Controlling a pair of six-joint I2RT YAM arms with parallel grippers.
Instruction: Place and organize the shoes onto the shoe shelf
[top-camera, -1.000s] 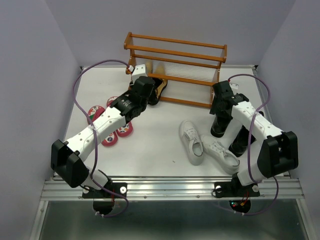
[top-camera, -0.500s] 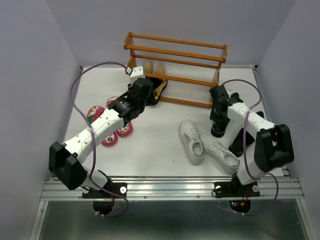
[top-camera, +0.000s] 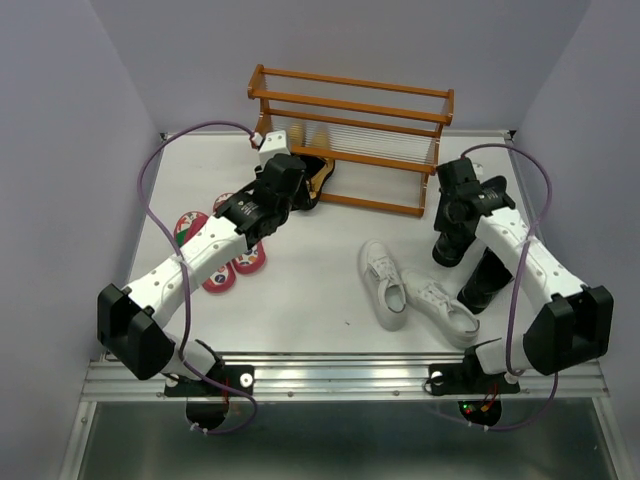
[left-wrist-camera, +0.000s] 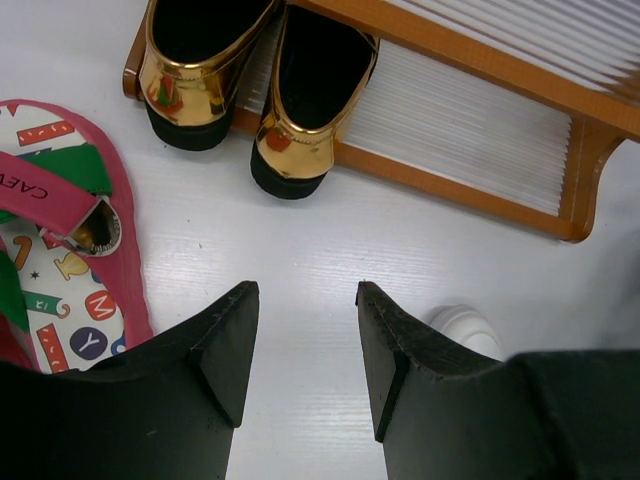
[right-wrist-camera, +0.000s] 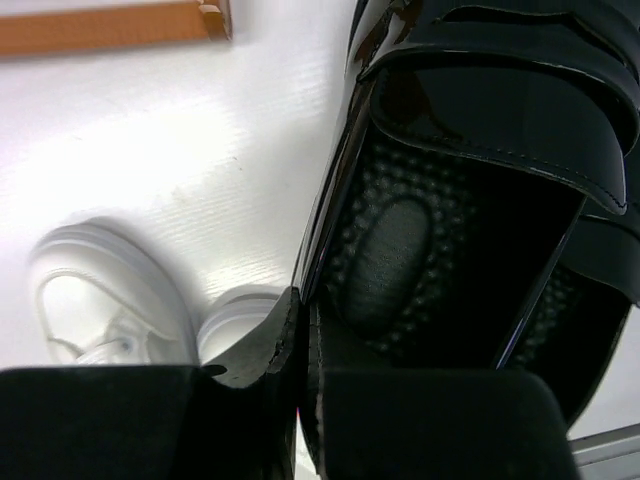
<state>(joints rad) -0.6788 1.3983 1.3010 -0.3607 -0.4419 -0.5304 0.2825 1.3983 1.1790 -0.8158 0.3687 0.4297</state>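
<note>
The orange-brown shoe shelf (top-camera: 350, 128) stands at the back; its corner shows in both wrist views (left-wrist-camera: 470, 95) (right-wrist-camera: 110, 25). Two gold loafers (top-camera: 316, 176) (left-wrist-camera: 312, 95) sit with their toes on the left of its lower tier. My left gripper (top-camera: 292, 192) (left-wrist-camera: 305, 340) hangs open just in front of their heels, holding nothing. Pink flip-flops (top-camera: 215, 250) (left-wrist-camera: 60, 250) lie to its left. My right gripper (top-camera: 455, 222) (right-wrist-camera: 303, 330) is shut on the cuff of an upright black boot (top-camera: 448, 250) (right-wrist-camera: 450, 200). The second boot (top-camera: 483, 283) stands beside it. White sneakers (top-camera: 410, 290) (right-wrist-camera: 110, 300) lie in front.
The shelf's upper tier and the right of its lower tier (top-camera: 385, 165) hold nothing. Purple cables (top-camera: 160, 170) loop off both arms. Grey walls close in the table on three sides.
My right gripper has shut on the boot's cuff and shifted it a little to the right. The left arm has hardly moved.
</note>
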